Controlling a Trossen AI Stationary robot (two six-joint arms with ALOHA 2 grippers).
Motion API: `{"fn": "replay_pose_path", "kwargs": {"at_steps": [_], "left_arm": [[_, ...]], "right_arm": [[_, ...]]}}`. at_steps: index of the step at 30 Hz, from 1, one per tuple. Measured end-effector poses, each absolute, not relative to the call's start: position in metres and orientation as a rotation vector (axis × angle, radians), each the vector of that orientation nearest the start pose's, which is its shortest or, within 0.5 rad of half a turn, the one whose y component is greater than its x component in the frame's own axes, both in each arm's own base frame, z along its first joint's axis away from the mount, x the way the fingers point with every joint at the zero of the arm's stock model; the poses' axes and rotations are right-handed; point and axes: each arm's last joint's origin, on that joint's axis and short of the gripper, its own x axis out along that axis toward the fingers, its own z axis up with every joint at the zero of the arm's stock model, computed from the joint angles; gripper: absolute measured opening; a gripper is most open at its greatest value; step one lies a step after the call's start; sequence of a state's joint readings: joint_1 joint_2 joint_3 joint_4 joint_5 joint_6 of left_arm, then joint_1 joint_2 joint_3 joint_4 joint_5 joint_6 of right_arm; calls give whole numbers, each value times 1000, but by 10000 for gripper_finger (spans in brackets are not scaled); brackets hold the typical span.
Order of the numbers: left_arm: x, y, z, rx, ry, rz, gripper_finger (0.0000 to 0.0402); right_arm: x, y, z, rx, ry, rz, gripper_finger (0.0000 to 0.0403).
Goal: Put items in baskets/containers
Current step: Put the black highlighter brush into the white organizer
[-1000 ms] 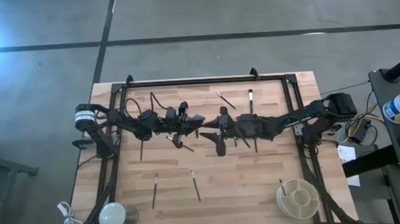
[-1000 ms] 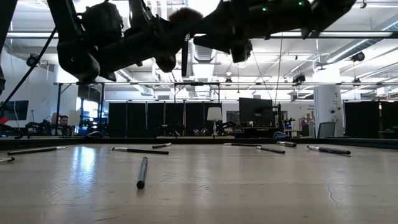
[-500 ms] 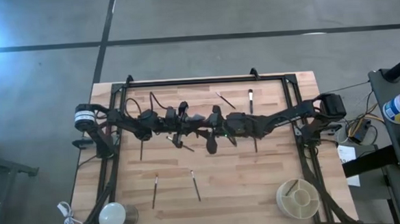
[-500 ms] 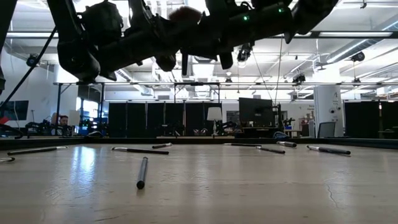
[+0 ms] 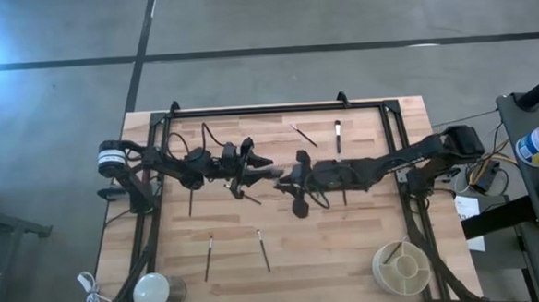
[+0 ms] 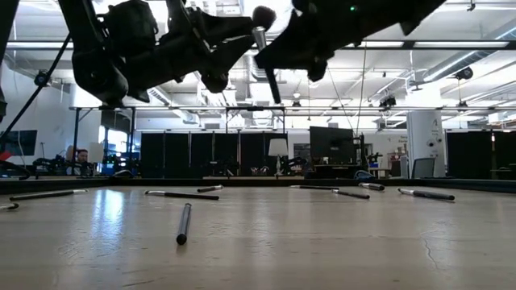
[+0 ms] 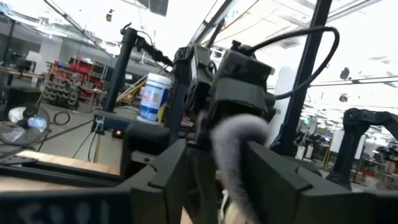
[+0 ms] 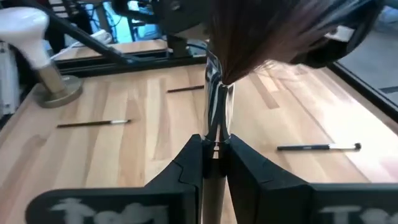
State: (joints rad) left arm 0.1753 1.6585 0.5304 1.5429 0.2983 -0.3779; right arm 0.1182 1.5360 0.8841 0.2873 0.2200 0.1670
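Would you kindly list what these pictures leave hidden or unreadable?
- High view: the arms cover the brush being passed between the left gripper and the right gripper.
- Left wrist view: fluffy bristles fill the centre, hiding the table.
- Low view: the cream tub is out of frame.
- High view: tub contents too small to tell.

One fluffy-headed brush (image 5: 272, 172) hangs between two grippers, the left gripper (image 5: 254, 163) and the right gripper (image 5: 296, 179), above the counter (image 5: 349, 249). Seven thin brushes can be counted lying on it, though the arms may hide more. One compartmented tub (image 5: 401, 266) sits at five o'clock and one white dome (image 5: 151, 290) at seven o'clock.
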Motion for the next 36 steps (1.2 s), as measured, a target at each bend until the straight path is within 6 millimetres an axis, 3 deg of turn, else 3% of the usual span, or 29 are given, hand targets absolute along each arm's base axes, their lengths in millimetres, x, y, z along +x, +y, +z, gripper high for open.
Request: {"fn": "replay_pose_path", "kwargs": {"at_steps": [10, 20, 28, 36], "left_arm": [[306, 37, 210, -272, -230, -230, 163], [308, 29, 212, -217, -240, -266, 164], [305, 29, 208, -207, -227, -261, 165], [306, 30, 205, -191, -194, -251, 165]], "right_arm": [[315, 47, 214, 130, 341, -157, 39], [301, 63, 222, 95, 348, -148, 39], [258, 82, 238, 89, 493, -155, 39], [189, 122, 256, 223, 577, -77, 39]]}}
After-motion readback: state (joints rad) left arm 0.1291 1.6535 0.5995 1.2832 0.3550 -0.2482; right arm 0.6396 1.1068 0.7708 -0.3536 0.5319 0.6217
